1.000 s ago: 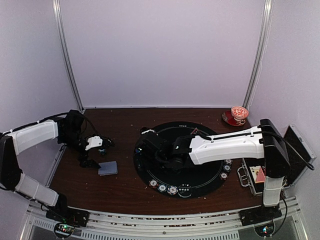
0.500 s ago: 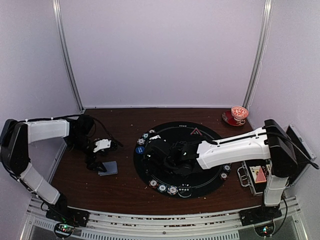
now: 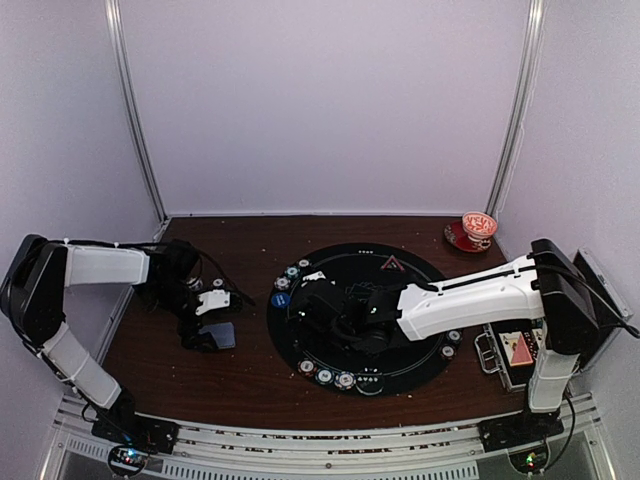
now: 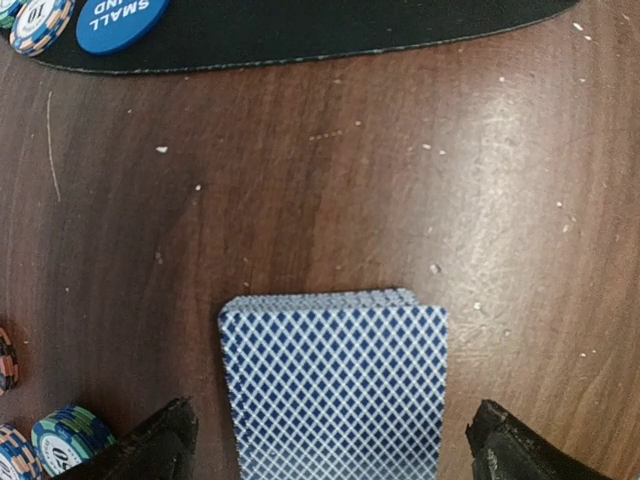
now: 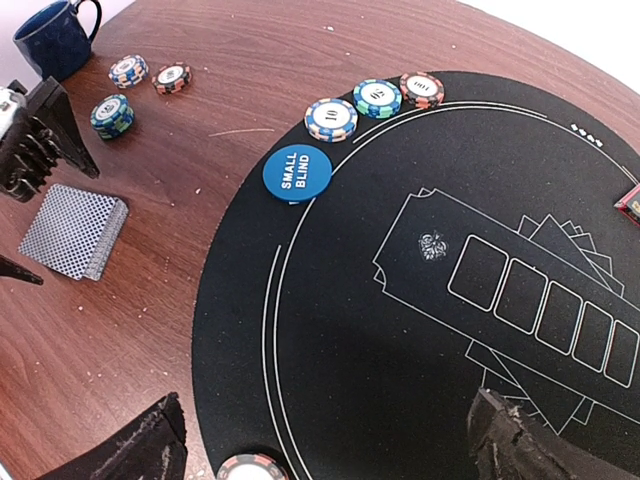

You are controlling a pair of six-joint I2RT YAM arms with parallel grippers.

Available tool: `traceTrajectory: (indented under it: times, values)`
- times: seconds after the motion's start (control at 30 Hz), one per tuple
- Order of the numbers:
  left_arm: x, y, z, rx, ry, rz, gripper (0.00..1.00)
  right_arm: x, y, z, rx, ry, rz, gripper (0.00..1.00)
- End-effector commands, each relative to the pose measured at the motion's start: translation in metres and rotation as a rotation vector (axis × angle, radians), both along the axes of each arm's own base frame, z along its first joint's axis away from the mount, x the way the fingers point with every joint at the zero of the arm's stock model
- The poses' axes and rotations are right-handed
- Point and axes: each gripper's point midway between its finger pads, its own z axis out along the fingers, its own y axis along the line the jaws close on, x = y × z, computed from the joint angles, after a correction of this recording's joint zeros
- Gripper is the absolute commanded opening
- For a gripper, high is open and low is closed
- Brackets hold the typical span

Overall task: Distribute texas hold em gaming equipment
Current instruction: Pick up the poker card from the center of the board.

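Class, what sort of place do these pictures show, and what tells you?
Probably a robot lab booth staged for poker: pale walls around a wooden table, two robot arms, a black poker mat, chips and a card deck.

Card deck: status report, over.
Left tool open, astride card deck, not gripping. Right tool open over black mat. Chips near deck, not blocking.

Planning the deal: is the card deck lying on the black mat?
No, the card deck lies on the wooden table, off the black mat.
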Motion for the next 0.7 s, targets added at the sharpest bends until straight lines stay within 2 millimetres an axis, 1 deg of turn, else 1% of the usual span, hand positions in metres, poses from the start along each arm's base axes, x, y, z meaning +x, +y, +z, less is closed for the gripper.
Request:
traceTrajectory:
  times: [0.0,0.27,0.47,0.67]
  values:
    - [0.009,0.002,-0.006,0.040,-0.042,0.041,0.98,0.000,-0.001,0.015,0.037,-0.021,-0.011,1.00]
    - [0.006,0.005,-0.020,0.114,-0.037,0.032,0.98,-0.001,-0.001,0.013,0.033,-0.016,-0.006,1.00]
    - [0.004,0.008,-0.024,0.172,-0.005,0.023,0.98,-0.001,-0.003,0.013,0.028,-0.017,-0.007,1.00]
    - [0.003,0.010,-0.033,0.265,0.030,0.010,0.98,-0.002,-0.005,0.010,0.025,-0.013,-0.007,1.00]
